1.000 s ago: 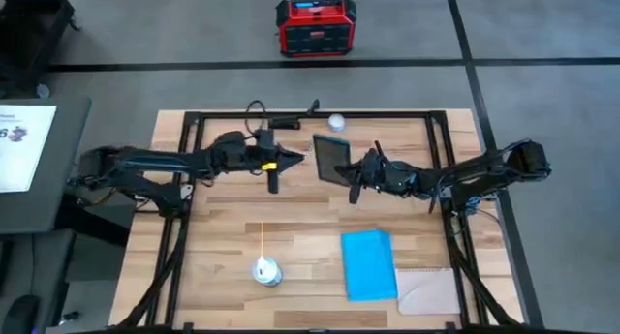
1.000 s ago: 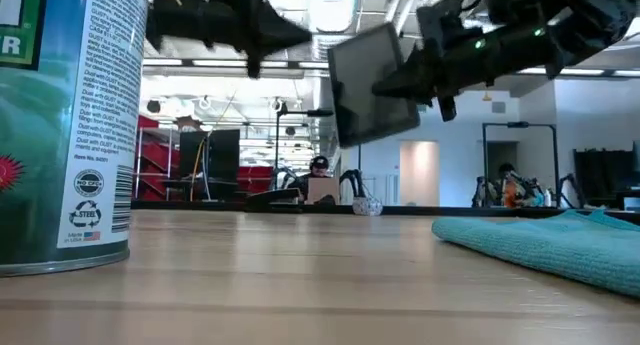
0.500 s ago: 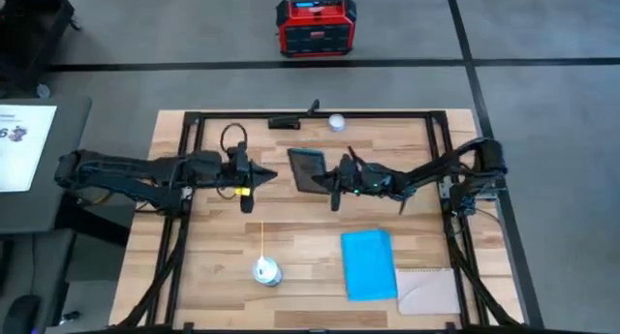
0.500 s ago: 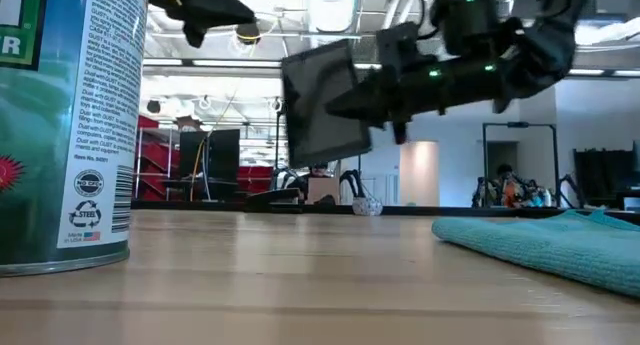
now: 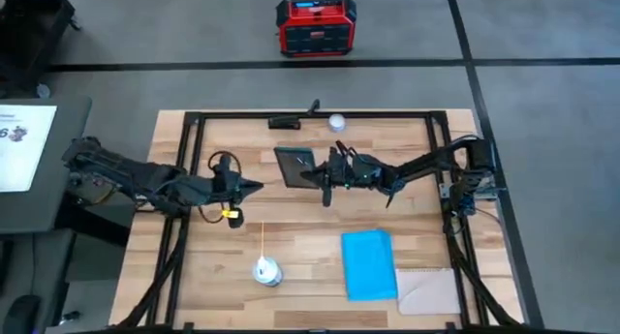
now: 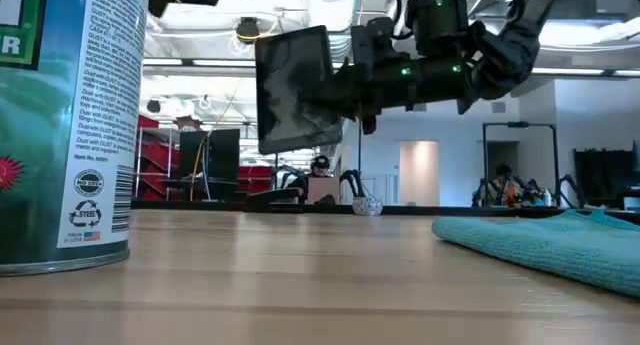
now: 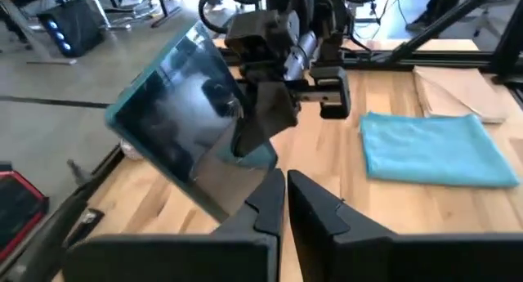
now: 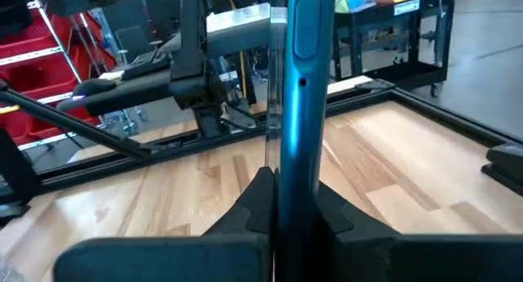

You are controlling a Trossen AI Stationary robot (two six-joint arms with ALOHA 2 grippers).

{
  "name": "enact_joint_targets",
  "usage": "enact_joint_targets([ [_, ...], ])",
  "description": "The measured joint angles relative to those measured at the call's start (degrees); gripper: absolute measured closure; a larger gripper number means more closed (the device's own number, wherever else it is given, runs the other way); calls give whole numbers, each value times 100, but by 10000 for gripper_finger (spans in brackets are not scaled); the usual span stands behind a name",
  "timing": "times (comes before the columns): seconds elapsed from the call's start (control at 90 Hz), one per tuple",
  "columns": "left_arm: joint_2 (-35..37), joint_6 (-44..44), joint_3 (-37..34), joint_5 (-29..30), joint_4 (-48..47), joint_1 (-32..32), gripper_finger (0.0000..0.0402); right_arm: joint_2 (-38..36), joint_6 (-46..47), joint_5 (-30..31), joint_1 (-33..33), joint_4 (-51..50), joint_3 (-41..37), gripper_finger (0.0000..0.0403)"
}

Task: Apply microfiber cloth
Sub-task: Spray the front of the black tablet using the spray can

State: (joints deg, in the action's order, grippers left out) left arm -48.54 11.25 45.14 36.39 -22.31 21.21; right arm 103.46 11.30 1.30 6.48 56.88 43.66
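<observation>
A: The microfiber cloth (image 5: pixel 369 264) — which claw is placed to take it?

B: Start at the right gripper (image 5: pixel 325 175); it is clamped on the edge of the dark tablet (image 5: pixel 294 165), held up off the table over the far middle; that claw is busy. The left gripper (image 5: pixel 254 186) hangs just beside it, across the tablet, its fingers pressed together on nothing.

A: And the cloth from there?

B: Toward the near edge and to the robot's right of both claws; it lies flat on the wooden table (image 5: pixel 310 227), clear of the tablet, with a pale beige sheet (image 5: pixel 431 291) touching its near right corner.

A: Its lie?

B: Long axis runs from far edge to near edge, a short side facing the grippers; the corners look square, no folds showing.

A: Nearer arm?

B: The right, by position — but I judge the free left claw would have to open and reach across, past the spray can (image 5: pixel 267 271).
</observation>
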Motion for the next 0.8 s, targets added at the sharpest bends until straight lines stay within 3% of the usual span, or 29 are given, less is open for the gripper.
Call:
enact_joint_targets([
  [0.478, 786, 643, -30, -270, -1331, 928, 402, -2, -25, -28, -11, -160, -2, 393],
  [0.8, 418, 651, -29, -775, -910, 1073, 402, -2, -27, -81, 135, 24, -2, 393],
])
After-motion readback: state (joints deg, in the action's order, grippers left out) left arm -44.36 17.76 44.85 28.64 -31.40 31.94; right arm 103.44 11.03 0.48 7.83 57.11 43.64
